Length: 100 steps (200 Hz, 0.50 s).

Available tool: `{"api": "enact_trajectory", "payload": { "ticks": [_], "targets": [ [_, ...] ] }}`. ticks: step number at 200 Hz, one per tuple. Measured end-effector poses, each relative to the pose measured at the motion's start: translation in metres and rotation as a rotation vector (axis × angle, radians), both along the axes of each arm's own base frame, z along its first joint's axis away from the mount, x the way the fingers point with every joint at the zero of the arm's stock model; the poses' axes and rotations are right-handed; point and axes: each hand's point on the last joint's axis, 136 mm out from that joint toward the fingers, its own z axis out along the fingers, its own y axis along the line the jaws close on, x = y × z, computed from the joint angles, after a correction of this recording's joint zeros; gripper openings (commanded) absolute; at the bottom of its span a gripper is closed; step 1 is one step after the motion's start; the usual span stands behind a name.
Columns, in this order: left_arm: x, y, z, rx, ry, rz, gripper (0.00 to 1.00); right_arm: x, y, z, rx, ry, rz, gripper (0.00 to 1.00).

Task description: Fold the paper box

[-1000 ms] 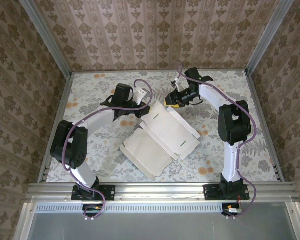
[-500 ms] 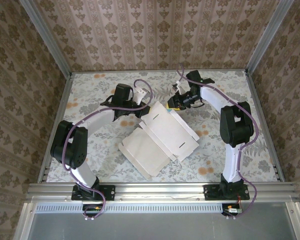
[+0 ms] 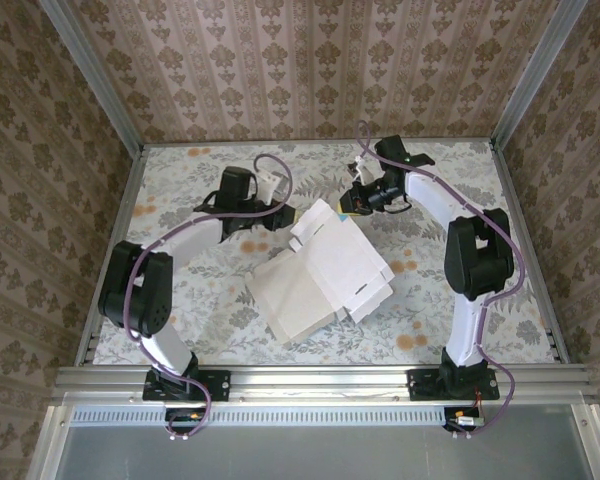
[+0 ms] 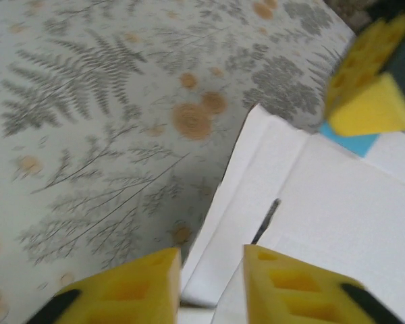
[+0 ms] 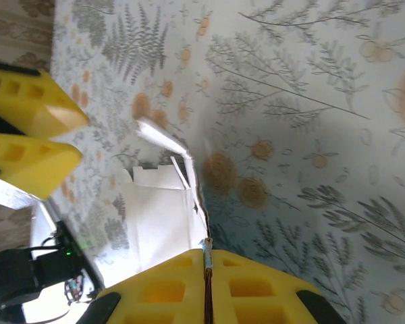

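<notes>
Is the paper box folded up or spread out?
Mostly spread: the paper box lies open, white side up; only its far edge looks lifted.

The tabletop (image 3: 180, 190) carries a pale covering printed with grey fern fronds and round orange blossoms. Walls (image 3: 300, 70) papered in a brown damask pattern enclose it at the far side, left and right. Aluminium posts (image 3: 95, 75) stand in the two far corners. An aluminium rail (image 3: 320, 378) runs along the near edge, with a perforated strip (image 3: 310, 413) just below it in the top view
</notes>
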Motion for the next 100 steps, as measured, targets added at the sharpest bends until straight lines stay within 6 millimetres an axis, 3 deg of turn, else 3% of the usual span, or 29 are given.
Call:
{"api": "enact_trajectory", "payload": {
  "ticks": [24,58,80,100],
  "targets": [
    [-0.006,0.021,-0.004,-0.019,0.058,0.071,0.4,-0.001,-0.006,-0.001,-0.083,-0.026,-0.015,0.1],
    [-0.027,0.012,0.005,-0.083,0.071,0.012,0.44,-0.01,-0.001,-0.001,-0.214,-0.089,0.013,0.09],
    [-0.035,0.004,-0.009,-0.097,0.107,-0.03,0.45,-0.016,0.006,-0.003,-0.283,-0.127,0.049,0.09],
    [-0.034,-0.001,-0.034,-0.095,0.161,-0.049,0.48,-0.021,0.012,-0.005,-0.321,-0.144,0.078,0.09]
  ]
}}
